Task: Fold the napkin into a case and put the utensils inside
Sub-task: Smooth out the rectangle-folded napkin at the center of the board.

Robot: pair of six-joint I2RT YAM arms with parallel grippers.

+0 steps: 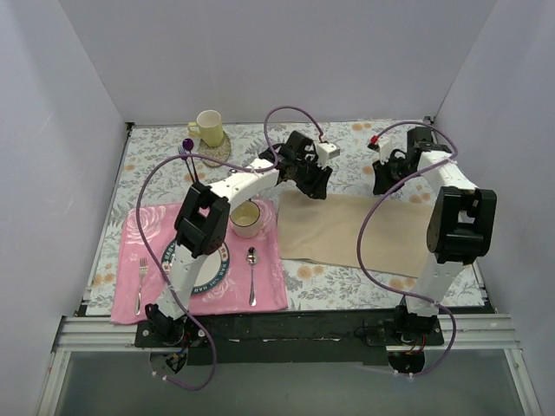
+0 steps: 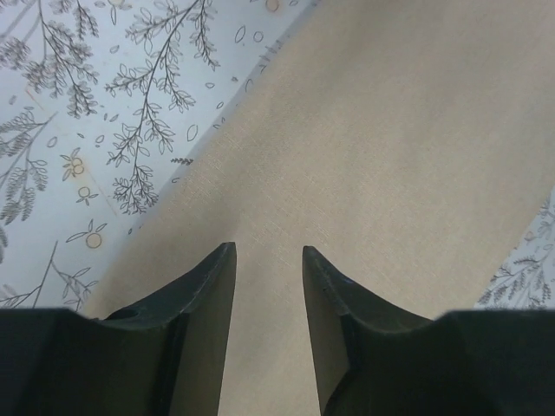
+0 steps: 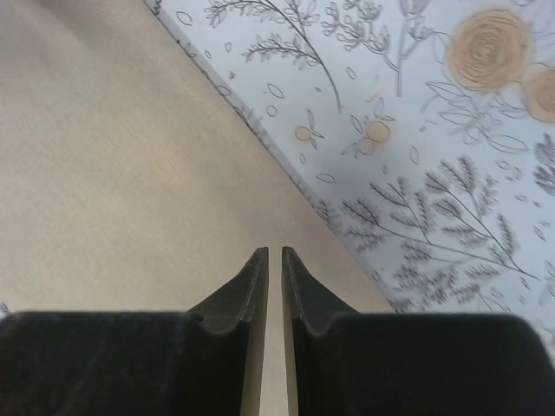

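Observation:
The beige napkin (image 1: 355, 230) lies flat as a wide oblong on the tablecloth, right of the pink placemat. My left gripper (image 1: 314, 187) hangs over its far left corner. In the left wrist view that gripper (image 2: 269, 251) is open, with only bare napkin (image 2: 390, 156) showing between its fingers. My right gripper (image 1: 384, 181) hovers over the napkin's far edge. In the right wrist view it (image 3: 275, 251) is all but shut, with a thin slit and nothing in it, above the napkin (image 3: 113, 173) near its edge. The small fork (image 1: 141, 283) and small spoon (image 1: 251, 274) lie on the placemat.
A plate (image 1: 212, 270) and a cream mug (image 1: 247, 217) sit on the pink placemat (image 1: 130, 230), partly under the left arm. A yellow cup (image 1: 208, 127) and a purple-handled fork (image 1: 189, 154) stand at the back left. The grey floral tablecloth (image 3: 434, 130) surrounds the napkin.

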